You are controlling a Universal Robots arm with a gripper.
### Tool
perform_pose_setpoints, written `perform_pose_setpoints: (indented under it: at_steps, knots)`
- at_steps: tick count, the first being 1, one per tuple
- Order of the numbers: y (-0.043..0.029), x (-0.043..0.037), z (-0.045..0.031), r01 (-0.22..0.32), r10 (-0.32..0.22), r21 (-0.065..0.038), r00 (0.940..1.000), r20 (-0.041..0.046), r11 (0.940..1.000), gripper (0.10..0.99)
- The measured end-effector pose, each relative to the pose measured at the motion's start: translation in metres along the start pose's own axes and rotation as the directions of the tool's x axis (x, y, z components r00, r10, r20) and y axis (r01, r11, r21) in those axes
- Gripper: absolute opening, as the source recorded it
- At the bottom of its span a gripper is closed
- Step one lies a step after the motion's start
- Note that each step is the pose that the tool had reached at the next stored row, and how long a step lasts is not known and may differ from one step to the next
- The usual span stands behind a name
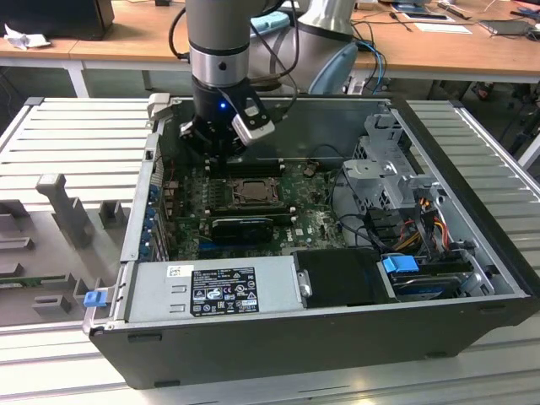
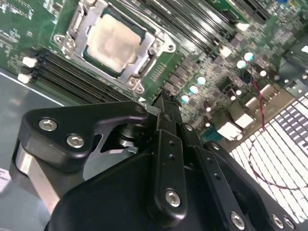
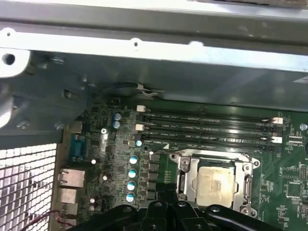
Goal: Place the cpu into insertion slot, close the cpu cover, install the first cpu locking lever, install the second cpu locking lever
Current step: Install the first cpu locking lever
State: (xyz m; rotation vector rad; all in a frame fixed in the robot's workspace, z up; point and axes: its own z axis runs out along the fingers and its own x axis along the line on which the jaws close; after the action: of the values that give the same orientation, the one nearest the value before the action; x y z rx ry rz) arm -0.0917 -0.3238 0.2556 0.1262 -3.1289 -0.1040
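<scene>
The cpu (image 2: 113, 43) (image 3: 214, 185) lies flat in the insertion slot (image 1: 251, 192), its pale beige top showing. The silver cpu cover (image 2: 77, 24) (image 3: 185, 168) lies down around it, framing the chip through its cut-out. My gripper (image 2: 165, 102) (image 1: 221, 157) hangs above the board just beside the socket, over the small parts at its side. Its black fingers (image 3: 168, 207) are shut together with nothing between them, and they touch neither the chip nor the cover.
Long black memory slots (image 3: 207, 127) run beside the socket, near the case wall (image 3: 144, 48). A black graphics card (image 1: 243, 226) lies on the socket's other side. A power supply (image 1: 215, 287) is at the front. The drive cage (image 1: 392, 169) and cables are at the exterior view's right.
</scene>
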Motion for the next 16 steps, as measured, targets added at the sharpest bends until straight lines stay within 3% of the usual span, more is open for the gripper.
perform_pose_setpoints:
  at_steps: [5, 7, 10, 13, 16]
  knots:
    - [0.0061, 0.0151, -0.0007, 0.000, 0.000, 0.000, 1.0000, 0.0013, 1.0000, 0.106]
    - [0.0136, 0.0183, -0.0002, 0.000, 0.000, 0.000, 1.0000, 0.0013, 1.0000, 0.106]
    - [0.0258, 0.0183, 0.0008, 0.000, 0.000, 0.000, 1.0000, 0.0015, 1.0000, 0.106]
    - [0.0293, 0.0159, 0.0010, 0.000, 0.000, 0.000, 1.0000, 0.0013, 1.0000, 0.106]
    - [0.0297, 0.0052, 0.0010, 0.000, 0.000, 0.000, 1.0000, 0.0013, 1.0000, 0.106]
